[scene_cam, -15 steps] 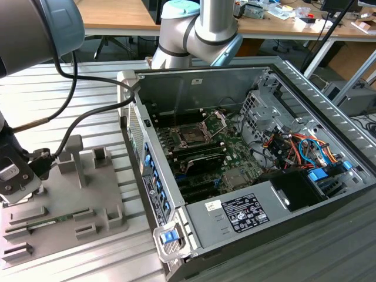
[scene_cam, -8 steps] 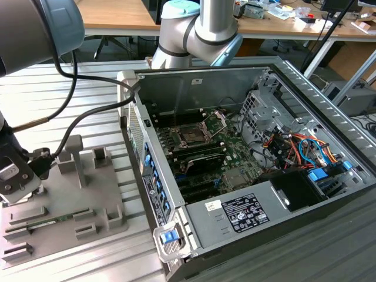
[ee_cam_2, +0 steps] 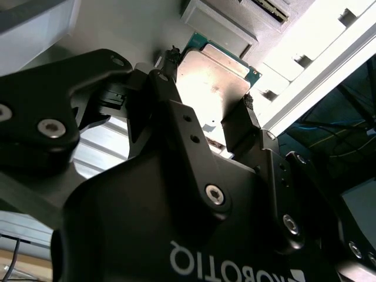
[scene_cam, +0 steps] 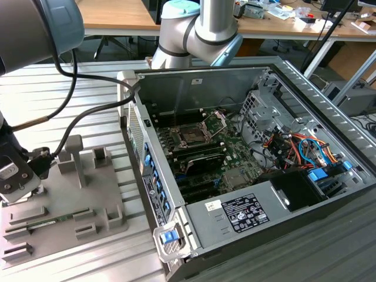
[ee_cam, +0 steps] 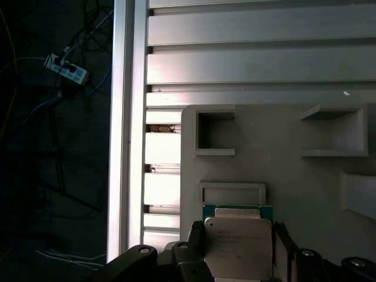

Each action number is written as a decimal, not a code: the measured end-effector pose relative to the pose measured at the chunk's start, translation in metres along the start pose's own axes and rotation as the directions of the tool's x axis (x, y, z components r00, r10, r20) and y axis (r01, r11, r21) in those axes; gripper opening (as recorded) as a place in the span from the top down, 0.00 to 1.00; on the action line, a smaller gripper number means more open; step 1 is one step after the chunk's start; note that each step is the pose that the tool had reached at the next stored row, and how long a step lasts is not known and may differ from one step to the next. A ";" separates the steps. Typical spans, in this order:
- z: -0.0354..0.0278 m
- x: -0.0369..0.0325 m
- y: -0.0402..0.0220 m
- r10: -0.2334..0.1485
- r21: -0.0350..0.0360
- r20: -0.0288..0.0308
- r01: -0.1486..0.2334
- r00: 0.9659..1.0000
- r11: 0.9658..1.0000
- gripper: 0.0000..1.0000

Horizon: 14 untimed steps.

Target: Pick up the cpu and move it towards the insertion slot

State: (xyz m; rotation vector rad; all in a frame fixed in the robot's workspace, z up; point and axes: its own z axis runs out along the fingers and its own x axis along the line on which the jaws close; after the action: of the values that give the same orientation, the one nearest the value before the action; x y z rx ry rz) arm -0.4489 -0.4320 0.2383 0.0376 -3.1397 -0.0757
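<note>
So, biggest stuff first. The slatted metal desk carries an open computer case on the exterior view's right and a grey plastic tray on the exterior view's left. My claw is parked over the tray, way out at 9 o'clock in that view. The relation that matters is claw to socket. The insertion slot, a dark square with a shiny frame and its plate flipped up, sits on the motherboard down inside the case. From my claw that's somewhere between 2 and 3 o'clock in the exterior view, well apart, and the case's near side wall stands between us. So the route is across and over that wall, as I read it. Only one arm here, so no question of which is nearer. Now the small bit: the cpu is right between my fingers. In both wrist views the jaws have closed in narrow and look pressed against two opposite edges of the chip, so I'd call that a grip. Its silvery face points up at my palm, lying flat, and it's basically square, so there's no long axis to fuss about. Its green rim sits just beside a small raised frame on the tray, and I honestly can't tell whether it's off the tray yet.
</note>
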 end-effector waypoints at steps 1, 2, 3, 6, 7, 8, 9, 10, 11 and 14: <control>-0.0002 0.0000 0.0000 0.000 0.000 0.000 0.000 1.000 1.000 0.45; -0.0006 0.0000 0.0000 0.000 0.000 0.000 0.000 1.000 1.000 0.45; -0.0007 0.0000 0.0000 0.000 0.000 0.000 0.000 1.000 1.000 0.45; -0.0011 0.0000 0.0000 0.000 0.000 0.000 0.000 1.000 1.000 0.45; -0.0017 0.0000 0.0001 0.000 0.000 0.000 0.000 1.000 1.000 0.45; -0.0041 0.0000 0.0002 0.000 0.000 0.000 0.000 1.000 1.000 0.45; -0.0042 0.0000 0.0002 0.000 0.000 0.000 0.000 1.000 1.000 0.45; -0.0043 0.0000 0.0002 0.000 0.000 0.000 0.000 1.000 1.000 0.45; -0.0045 0.0000 0.0002 0.000 0.000 0.000 0.000 1.000 1.000 0.45; -0.0055 0.0000 0.0002 0.000 0.000 0.000 0.000 1.000 1.000 0.45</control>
State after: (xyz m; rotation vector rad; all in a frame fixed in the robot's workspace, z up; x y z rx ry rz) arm -0.4489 -0.4320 0.2438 0.0377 -3.1397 -0.0757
